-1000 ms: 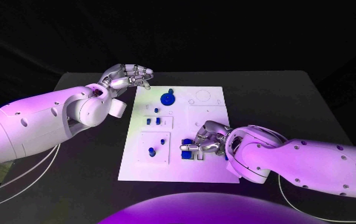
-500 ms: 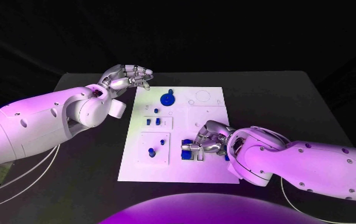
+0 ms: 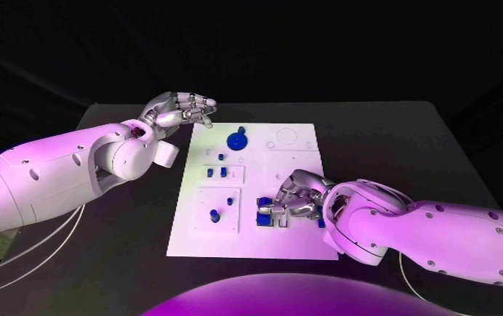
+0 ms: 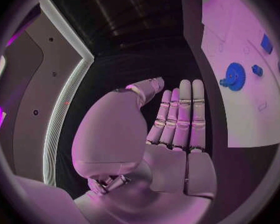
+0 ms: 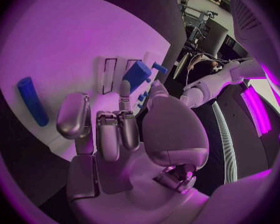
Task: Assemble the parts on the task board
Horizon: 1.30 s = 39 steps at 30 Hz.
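The white task board [image 3: 299, 160] lies mid-table. My right hand [image 3: 294, 197] hovers shut and empty over its near right part, above a blue block [image 5: 138, 75] right by the slots there. That block [image 3: 264, 210] shows at the fingertips in the head view. A blue peg [image 5: 32, 100] lies loose on the board beside the hand. My left hand [image 3: 182, 108] hovers off the board's far left corner, holding nothing, its fingers [image 4: 180, 112] side by side. A blue gear [image 3: 238, 140] sits on the board's far part, also visible as the gear [image 4: 233, 76] in the left wrist view.
Small blue parts stand in the board's left sections: two pieces [image 3: 215, 171] in the middle and a peg [image 3: 215, 215] nearer me. Round outlines [image 3: 285, 135] mark the far right corner. Black table [image 3: 398, 142] surrounds the board.
My right hand has edged slightly to the right; the block has stayed in place. The left arm has stayed put.
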### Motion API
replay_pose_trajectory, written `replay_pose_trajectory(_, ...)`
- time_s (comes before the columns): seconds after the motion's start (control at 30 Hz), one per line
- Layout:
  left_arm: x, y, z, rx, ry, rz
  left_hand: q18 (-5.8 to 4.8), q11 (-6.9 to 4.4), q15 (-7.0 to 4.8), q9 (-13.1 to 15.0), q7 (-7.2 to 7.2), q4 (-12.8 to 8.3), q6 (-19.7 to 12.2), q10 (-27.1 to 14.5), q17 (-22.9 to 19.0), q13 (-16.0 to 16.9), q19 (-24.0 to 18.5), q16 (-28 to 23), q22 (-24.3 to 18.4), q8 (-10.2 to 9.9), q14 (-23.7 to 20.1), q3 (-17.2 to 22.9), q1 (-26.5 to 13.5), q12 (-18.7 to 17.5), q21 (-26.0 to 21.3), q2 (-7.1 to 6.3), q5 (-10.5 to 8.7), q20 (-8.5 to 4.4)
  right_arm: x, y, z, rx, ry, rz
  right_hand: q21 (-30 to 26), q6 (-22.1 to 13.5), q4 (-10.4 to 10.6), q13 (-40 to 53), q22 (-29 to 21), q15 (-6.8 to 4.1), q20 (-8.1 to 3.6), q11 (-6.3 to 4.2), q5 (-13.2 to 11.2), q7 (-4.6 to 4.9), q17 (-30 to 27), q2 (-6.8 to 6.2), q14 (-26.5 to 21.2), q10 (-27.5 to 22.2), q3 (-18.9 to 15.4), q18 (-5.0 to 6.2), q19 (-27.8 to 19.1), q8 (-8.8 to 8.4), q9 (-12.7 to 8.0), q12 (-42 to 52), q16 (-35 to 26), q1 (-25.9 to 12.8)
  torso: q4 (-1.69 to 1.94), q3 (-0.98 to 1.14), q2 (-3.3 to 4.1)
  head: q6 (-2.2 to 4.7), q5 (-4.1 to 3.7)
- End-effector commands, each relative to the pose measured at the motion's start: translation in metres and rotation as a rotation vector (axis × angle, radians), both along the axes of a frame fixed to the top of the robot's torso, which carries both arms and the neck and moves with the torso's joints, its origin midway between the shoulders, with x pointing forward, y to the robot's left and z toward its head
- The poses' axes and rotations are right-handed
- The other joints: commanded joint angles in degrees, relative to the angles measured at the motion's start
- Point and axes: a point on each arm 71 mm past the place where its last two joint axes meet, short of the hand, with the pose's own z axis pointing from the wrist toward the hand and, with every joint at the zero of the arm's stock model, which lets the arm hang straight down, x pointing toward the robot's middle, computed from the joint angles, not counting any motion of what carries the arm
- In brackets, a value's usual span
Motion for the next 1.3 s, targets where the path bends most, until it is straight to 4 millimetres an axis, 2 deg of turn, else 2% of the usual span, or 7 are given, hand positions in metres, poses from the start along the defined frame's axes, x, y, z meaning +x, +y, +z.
replay_pose_trajectory(0.03, -0.001, -0.002, 0.001, -0.007, -0.006, -0.016, 0.69, -0.08, -0.19, -0.07, 1.25, 0.0, 0.35, 0.31, -0.08, -0.07, 0.28, -0.24, -0.08, 0.37, 0.19, -0.33, 0.07, 0.16, -0.25, 0.49, 0.04, -0.15, 0.001, -0.001, 0.009, 0.059, -0.1, 0.028, -0.35, -0.42, 0.02, 11.39, 5.72, 0.05, -0.05, 0.12, -0.16, 0.08, 10.87, -0.12, 5.36, 3.76, 0.17, -0.59, -0.5, -0.15, -0.08, -0.41, -0.2, 1.08, 0.01, 0.0, -0.02, 0.01, 0.15)
replay_pose_trajectory(0.37, -0.001, 0.0, 0.001, -0.005, -0.007, -0.013, 0.68, -0.08, -0.19, -0.12, 1.26, -0.05, 0.35, 0.32, -0.11, -0.08, 0.29, -0.32, -0.1, 0.4, 0.18, -0.34, 0.12, 0.15, -0.29, 0.48, 0.03, -0.16, 0.005, -0.008, 0.038, 0.182, -0.356, 0.287, -7.73, -8.3, -2.78, 11.13, 3.91, 2.74, 2.15, 3.38, -0.26, 3.87, 9.92, 0.06, 5.05, 2.59, 2.11, 0.44, -3.4, -5.29, -1.76, -1.17, -0.64, 21.69, -0.09, 0.06, 0.0, 0.32, 0.28)
replay_pose_trajectory(0.43, 0.0, 0.0, 0.001, -0.006, -0.007, -0.013, 0.68, -0.08, -0.19, -0.12, 1.26, -0.05, 0.35, 0.32, -0.11, -0.08, 0.29, -0.32, -0.1, 0.4, 0.18, -0.34, 0.12, 0.15, -0.29, 0.48, 0.03, -0.16, 0.006, -0.008, 0.039, 0.17, -0.382, 0.347, -9.74, -9.84, -3.99, 10.16, 3.45, 3.38, 2.61, 4.15, 5.25, 4.82, 9.13, 0.13, 4.76, 1.31, 4.27, 0.7, -4.35, -6.9, -2.65, -2.98, -0.96, 26.12, -0.1, 0.06, 0.01, 0.41, 0.29)
replay_pose_trajectory(0.57, 0.0, 0.0, 0.001, -0.006, -0.007, -0.014, 0.68, -0.08, -0.19, -0.12, 1.26, -0.05, 0.35, 0.32, -0.11, -0.08, 0.29, -0.32, -0.1, 0.4, 0.18, -0.34, 0.12, 0.15, -0.29, 0.48, 0.03, -0.16, 0.007, -0.005, 0.039, 0.125, -0.444, 0.485, -12.81, -10.25, -5.57, 9.15, 3.12, 4.37, 3.4, 5.19, 5.32, 5.95, 8.26, -1.18, 4.23, -0.43, 9.11, 1.16, -6.3, -8.97, -4.4, -4.69, -1.26, 31.48, -0.05, 0.07, 0.05, 0.45, 0.31)
replay_pose_trajectory(0.8, 0.0, 0.0, 0.001, -0.007, -0.006, -0.015, 0.68, -0.08, -0.19, -0.12, 1.26, -0.05, 0.35, 0.32, -0.11, -0.08, 0.29, -0.32, -0.1, 0.4, 0.18, -0.34, 0.12, 0.15, -0.29, 0.48, 0.03, -0.16, 0.013, 0.003, 0.038, 0.025, -0.543, 0.663, -12.99, -11.07, -7.34, 6.82, 5.45, 1.68, 1.49, 1.42, 2.53, 2.65, 7.18, -7.4, 3.15, -3.39, 24.11, 1.64, -8.92, -11.65, -6.78, -7.11, -1.49, 31.66, -0.01, 0.07, 0.12, 0.24, 0.46)
replay_pose_trajectory(0.9, 0.0, 0.0, 0.001, -0.006, -0.006, -0.015, 0.68, -0.08, -0.19, -0.12, 1.26, -0.05, 0.35, 0.32, -0.11, -0.08, 0.29, -0.32, -0.1, 0.4, 0.18, -0.34, 0.12, 0.15, -0.29, 0.48, 0.03, -0.16, 0.014, 0.007, 0.037, -0.018, -0.566, 0.716, -14.07, -11.9, -9.69, 5.9, 4.98, 1.36, 1.13, 1.28, 1.75, 1.8, 6.54, -9.05, 2.69, -4.4, 29.06, 2.05, -10.6, -12.15, -6.81, -7.85, -1.68, 30.11, 0.01, 0.09, 0.16, 0.09, 0.58)
replay_pose_trajectory(1.3, 0.0, 0.001, 0.001, -0.006, -0.005, -0.016, 0.68, -0.08, -0.19, -0.12, 1.26, -0.05, 0.35, 0.32, -0.11, -0.08, 0.29, -0.32, -0.1, 0.4, 0.18, -0.34, 0.12, 0.15, -0.29, 0.48, 0.03, -0.16, 0.018, 0.024, 0.027, -0.156, -0.59, 0.867, -14.9, -14.03, -18.62, 2.68, 3.62, 0.89, 0.81, 0.86, -2.21, 0.48, 4.23, -8.72, 0.93, -7.92, 36.59, 2.95, -16.69, -13.22, -5.9, -9.77, -2.27, 24.8, -0.03, 0.01, 0.05, -0.61, 0.7)
